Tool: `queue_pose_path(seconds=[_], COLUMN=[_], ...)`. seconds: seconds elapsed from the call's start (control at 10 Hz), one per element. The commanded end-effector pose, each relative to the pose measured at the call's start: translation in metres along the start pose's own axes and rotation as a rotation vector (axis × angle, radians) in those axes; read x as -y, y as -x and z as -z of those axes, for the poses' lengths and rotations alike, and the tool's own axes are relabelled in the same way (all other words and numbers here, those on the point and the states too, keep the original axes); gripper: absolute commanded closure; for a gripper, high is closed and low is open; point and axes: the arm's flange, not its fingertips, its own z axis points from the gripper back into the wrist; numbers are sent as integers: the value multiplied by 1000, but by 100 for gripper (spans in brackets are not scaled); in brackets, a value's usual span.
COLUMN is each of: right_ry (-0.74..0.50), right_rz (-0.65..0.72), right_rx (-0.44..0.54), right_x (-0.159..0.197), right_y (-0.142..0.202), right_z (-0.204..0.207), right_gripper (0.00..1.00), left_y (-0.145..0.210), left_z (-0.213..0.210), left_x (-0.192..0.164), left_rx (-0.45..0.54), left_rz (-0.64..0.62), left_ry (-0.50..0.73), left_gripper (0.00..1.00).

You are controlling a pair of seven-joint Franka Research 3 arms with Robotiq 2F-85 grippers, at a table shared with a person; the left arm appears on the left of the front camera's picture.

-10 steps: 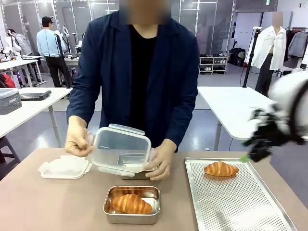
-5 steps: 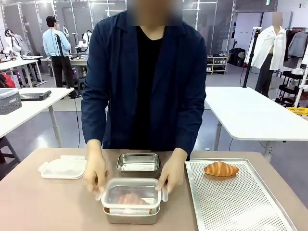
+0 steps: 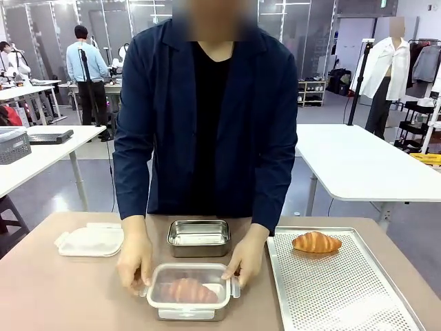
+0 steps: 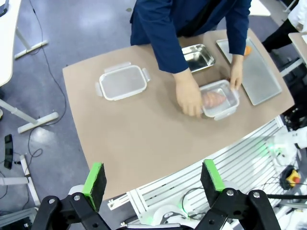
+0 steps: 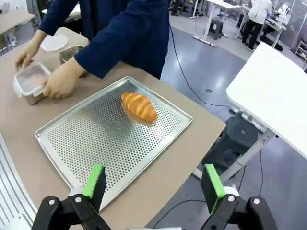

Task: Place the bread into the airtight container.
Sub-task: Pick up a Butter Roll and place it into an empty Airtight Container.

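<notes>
Lowered within the last second from a tilt in mid-air to flat on the near steel container (image 3: 189, 314): clear lid (image 3: 189, 279), with one piece of bread (image 3: 186, 291) shut beneath it at the table's near edge. Pressed down by the person's hand (image 3: 134, 261) at one short end and the other hand (image 3: 246, 256) at the opposite end, fingers curled over the rim. Just behind, an empty second container (image 3: 198, 238); off to one side, a spare lid (image 3: 91, 241). Second croissant (image 3: 316, 242) lying alone at the far end of the perforated tray (image 3: 344, 296), near the hands but clear of them.

Probably best to hold off until the hands leave. Then come down on the tray croissant from straight above, span its middle, and close gently so as not to crush the crust. Carry it to the empty container, not the lidded one.

Left gripper (image 4: 152, 179) high over the table's robot-side edge, pads spread wide, nothing between them. Right gripper (image 5: 153, 184) likewise wide apart and empty, high beside the tray, looking down toward the croissant.
</notes>
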Motion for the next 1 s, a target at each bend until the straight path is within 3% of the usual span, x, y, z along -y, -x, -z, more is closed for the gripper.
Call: queue_pose_path(seconds=[0.0,0.9], right_ry=[15,15], right_rz=[-5,-5], right_rx=[9,9], right_x=[4,4], right_y=[1,1], right_z=[-1,-1], right_gripper=[0,0], left_y=[-1,-1], left_z=[-2,-2], left_x=[1,1], left_rx=[-3,-3], left_rz=[16,16], left_ry=[5,5], left_gripper=[0,0])
